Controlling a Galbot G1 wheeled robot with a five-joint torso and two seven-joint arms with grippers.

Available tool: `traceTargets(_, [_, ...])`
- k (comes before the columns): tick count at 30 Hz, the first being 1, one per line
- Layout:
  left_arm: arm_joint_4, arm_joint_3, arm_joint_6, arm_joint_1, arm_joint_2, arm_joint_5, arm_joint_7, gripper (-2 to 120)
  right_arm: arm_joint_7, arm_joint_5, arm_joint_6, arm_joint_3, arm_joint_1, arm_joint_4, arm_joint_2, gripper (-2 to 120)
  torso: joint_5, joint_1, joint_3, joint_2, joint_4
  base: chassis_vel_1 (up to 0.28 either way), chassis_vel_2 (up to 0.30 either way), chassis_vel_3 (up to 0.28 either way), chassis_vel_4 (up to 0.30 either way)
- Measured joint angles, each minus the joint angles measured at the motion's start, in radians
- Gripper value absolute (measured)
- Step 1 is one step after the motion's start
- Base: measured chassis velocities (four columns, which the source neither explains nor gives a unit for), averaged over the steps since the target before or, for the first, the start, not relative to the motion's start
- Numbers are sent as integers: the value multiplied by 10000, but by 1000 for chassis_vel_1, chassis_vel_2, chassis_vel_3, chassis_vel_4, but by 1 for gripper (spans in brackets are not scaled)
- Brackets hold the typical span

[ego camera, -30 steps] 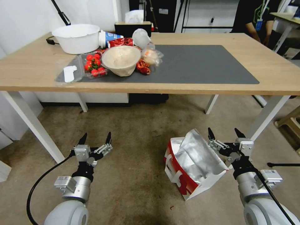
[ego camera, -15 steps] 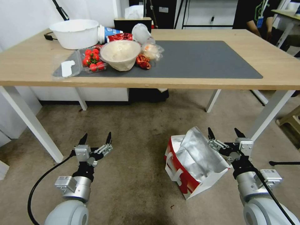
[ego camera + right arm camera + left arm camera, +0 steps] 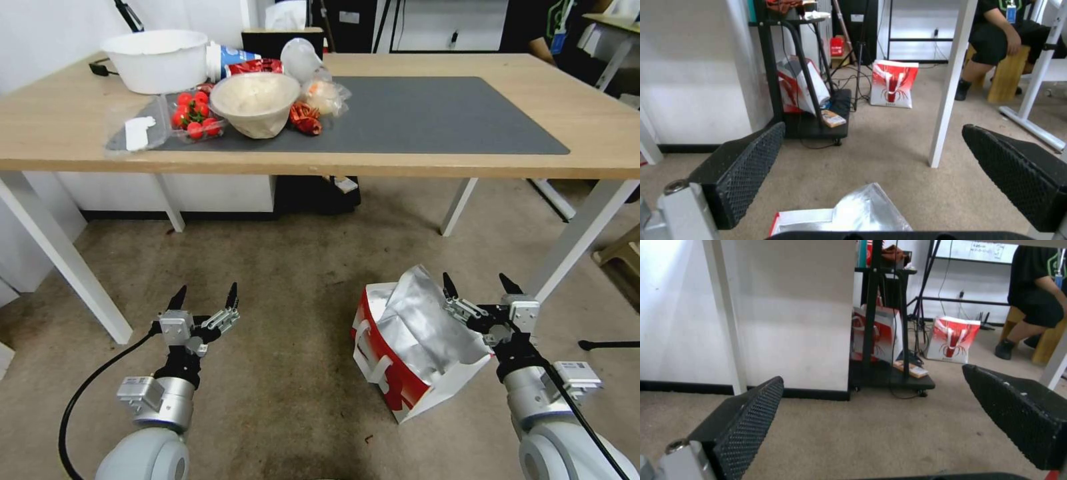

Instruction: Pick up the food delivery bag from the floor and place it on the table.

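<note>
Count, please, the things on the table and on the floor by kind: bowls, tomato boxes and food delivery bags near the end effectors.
Bowls: 2, white tub and beige bowl
Tomato boxes: 1
Food delivery bags: 1, on the floor
Total: 4

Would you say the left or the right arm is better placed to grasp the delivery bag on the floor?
Probably the right: the right gripper hangs open right at the food delivery bag, beside its foil top, while the left gripper, also open, hovers over bare floor well aside.
</note>
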Motion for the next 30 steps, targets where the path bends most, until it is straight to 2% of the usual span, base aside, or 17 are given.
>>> traceTargets(15, [59, 5, -1, -45, 8, 0, 0, 100, -2, 18, 34, 7, 20, -47, -72, 100, 0, -93, -443, -537, 0, 0, 0, 0, 0])
traceTargets(30, [87, -11, 11, -62, 20, 4, -1, 100, 3, 66, 29, 16, 159, -146, -136, 100, 0, -136, -997, -1132, 0, 0, 0, 0, 0])
